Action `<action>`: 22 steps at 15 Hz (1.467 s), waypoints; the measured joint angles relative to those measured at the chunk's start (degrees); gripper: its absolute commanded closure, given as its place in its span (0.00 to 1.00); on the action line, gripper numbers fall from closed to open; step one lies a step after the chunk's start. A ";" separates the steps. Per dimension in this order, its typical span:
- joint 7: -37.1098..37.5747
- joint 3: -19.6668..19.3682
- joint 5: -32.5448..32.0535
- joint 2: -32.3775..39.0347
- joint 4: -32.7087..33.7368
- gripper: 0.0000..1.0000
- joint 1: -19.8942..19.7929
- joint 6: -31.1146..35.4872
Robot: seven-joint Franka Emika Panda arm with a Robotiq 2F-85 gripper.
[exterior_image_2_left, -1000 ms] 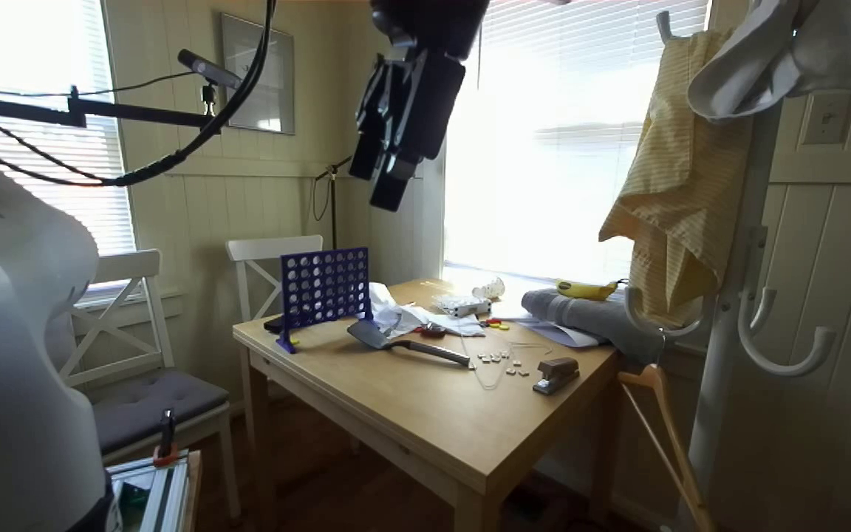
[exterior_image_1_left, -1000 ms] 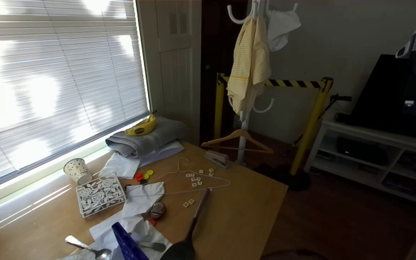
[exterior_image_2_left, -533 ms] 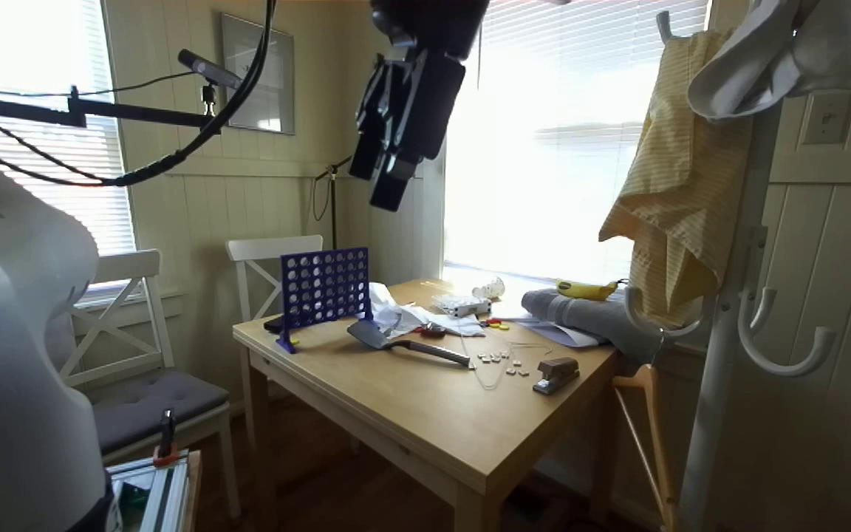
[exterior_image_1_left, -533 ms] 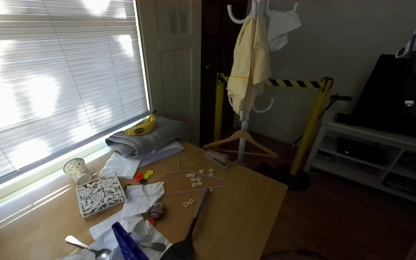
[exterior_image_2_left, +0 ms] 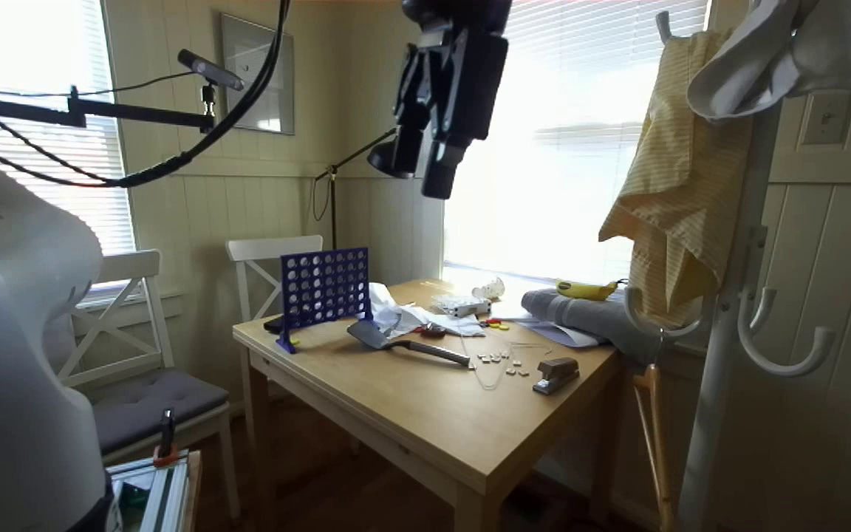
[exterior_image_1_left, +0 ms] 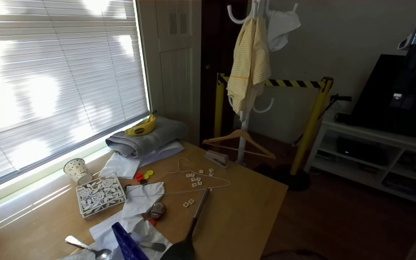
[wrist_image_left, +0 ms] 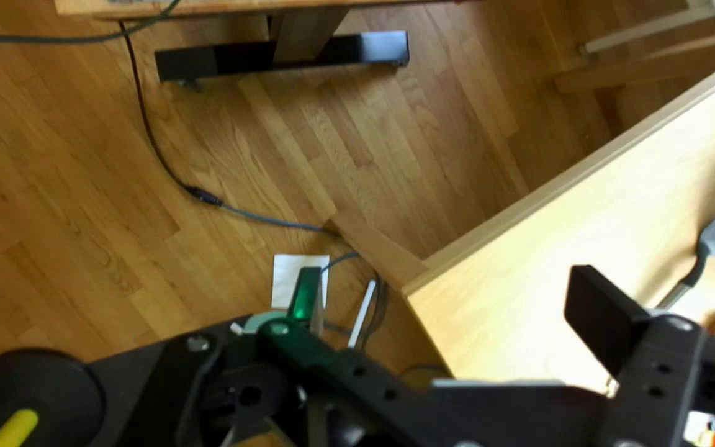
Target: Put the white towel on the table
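Note:
The white towel [exterior_image_1_left: 283, 28] hangs limp from an upper hook of the white coat rack. It also shows at the top right of an exterior view [exterior_image_2_left: 843, 55], beside the cream-yellow cloth [exterior_image_2_left: 680, 170]. The light brown table [exterior_image_2_left: 425, 406] stands in the room corner, its bare corner also in the wrist view [wrist_image_left: 506, 292]. My gripper [exterior_image_2_left: 421, 168] is in the air above the table, well apart from the towel and pointing down. Its fingers stand wide apart with nothing between them in the wrist view [wrist_image_left: 450, 298]. The towel is out of the wrist view.
The coat rack [exterior_image_2_left: 728, 310] stands beside the table with lower hooks and a swinging wooden hanger [exterior_image_2_left: 651, 414]. On the table are a blue grid game [exterior_image_2_left: 326, 288], a spatula [exterior_image_2_left: 425, 351], a stapler [exterior_image_2_left: 556, 374], papers, letter tiles and a folded grey cloth [exterior_image_2_left: 566, 314].
Over the last half second my gripper has moved right and slightly up in an exterior view, turning a little. The wooden hanger swings. The towel has not moved.

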 measured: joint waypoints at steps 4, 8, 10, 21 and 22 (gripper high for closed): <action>2.44 0.19 2.86 -0.18 4.27 0.00 -0.84 7.50; 7.36 1.63 7.57 0.08 10.04 0.00 -0.81 13.56; 7.96 2.08 8.02 0.20 10.76 0.00 -0.80 14.27; 8.29 2.06 8.07 0.70 10.75 0.00 -0.84 14.78; 8.94 2.06 8.30 0.77 10.62 0.00 -0.88 16.33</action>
